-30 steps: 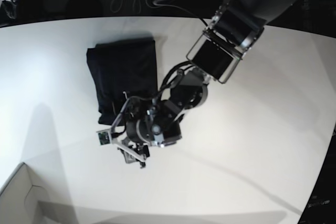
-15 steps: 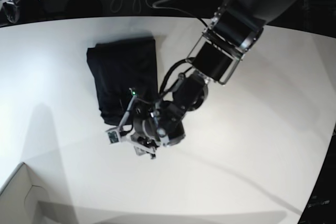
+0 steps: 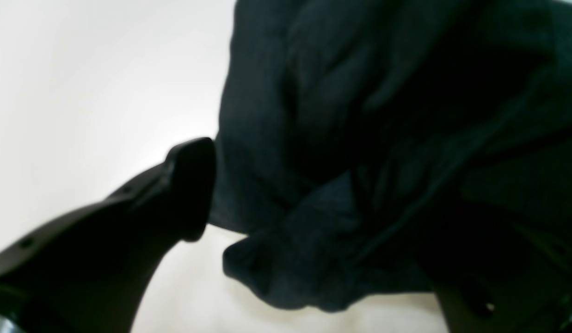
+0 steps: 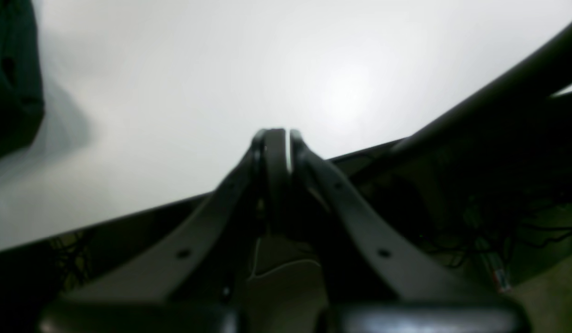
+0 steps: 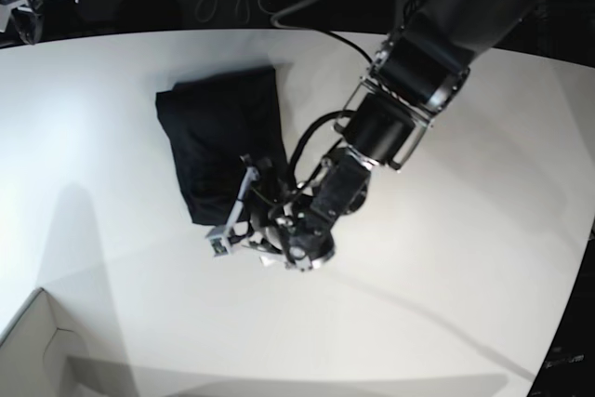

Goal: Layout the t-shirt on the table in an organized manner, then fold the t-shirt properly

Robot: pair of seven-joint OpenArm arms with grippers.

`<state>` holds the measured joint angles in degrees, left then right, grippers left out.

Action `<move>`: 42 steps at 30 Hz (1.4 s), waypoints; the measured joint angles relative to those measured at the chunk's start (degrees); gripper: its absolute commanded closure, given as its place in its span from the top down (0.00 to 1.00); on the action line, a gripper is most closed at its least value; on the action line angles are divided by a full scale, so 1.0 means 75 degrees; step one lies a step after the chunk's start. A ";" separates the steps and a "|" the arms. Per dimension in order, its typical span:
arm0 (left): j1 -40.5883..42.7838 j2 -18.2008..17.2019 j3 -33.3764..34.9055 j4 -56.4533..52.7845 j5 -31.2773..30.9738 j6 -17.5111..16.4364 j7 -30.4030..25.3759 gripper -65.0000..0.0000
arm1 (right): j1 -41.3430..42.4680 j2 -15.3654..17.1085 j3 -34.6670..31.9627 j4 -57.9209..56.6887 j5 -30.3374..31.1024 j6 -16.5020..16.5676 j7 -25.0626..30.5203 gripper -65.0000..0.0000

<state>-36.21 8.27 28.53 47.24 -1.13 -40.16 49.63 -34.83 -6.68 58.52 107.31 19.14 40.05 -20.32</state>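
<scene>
Your overhead camera is showing the whole layout: the t-shirt (image 5: 221,141) is lying folded into a compact dark block on the table (image 5: 483,192), toward the far left of its middle, and your left arm is reaching across from the right, bent down so its wrist is hanging over the block's near right corner. That view is not giving you the finger detail. The left wrist camera is: the left gripper (image 3: 313,222) is sitting spread apart, one finger (image 3: 188,185) just beside the bunched cloth edge, the other mostly lost in darkness at lower right, with rumpled fabric filling the gap between them. The cloth is not actually pinched. The right wrist camera is showing you the right gripper (image 4: 277,148): its fingers are pressed together on nothing, out at the table's edge.
</scene>
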 measured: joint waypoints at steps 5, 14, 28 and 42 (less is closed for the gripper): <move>0.0041 0.0023 -0.0219 0.0111 -0.0335 0.0000 0.0096 0.72 | -0.0006 -0.0058 -0.0096 0.0000 -0.0032 0.0000 -0.0006 0.00; -0.0358 0.0029 -0.1046 0.0087 -0.1888 0.0009 0.0833 0.72 | 0.0003 -0.0064 -0.0163 0.0000 -0.0032 0.0000 -0.0006 0.00; -0.0364 0.0015 -0.0737 0.0122 -0.1833 0.0009 0.0985 0.62 | 0.0425 -0.0082 -0.0236 0.0003 -0.0536 -0.0003 -0.0009 0.00; -0.0361 0.0020 0.0376 0.0152 -0.1891 0.0889 0.0373 0.02 | 0.0554 -0.0038 -0.1102 0.0009 -0.0551 -0.0003 -0.0006 0.00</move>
<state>-38.92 8.43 31.35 48.38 -15.31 -33.50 52.42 -30.68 -6.96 50.26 107.37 15.00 40.03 -20.36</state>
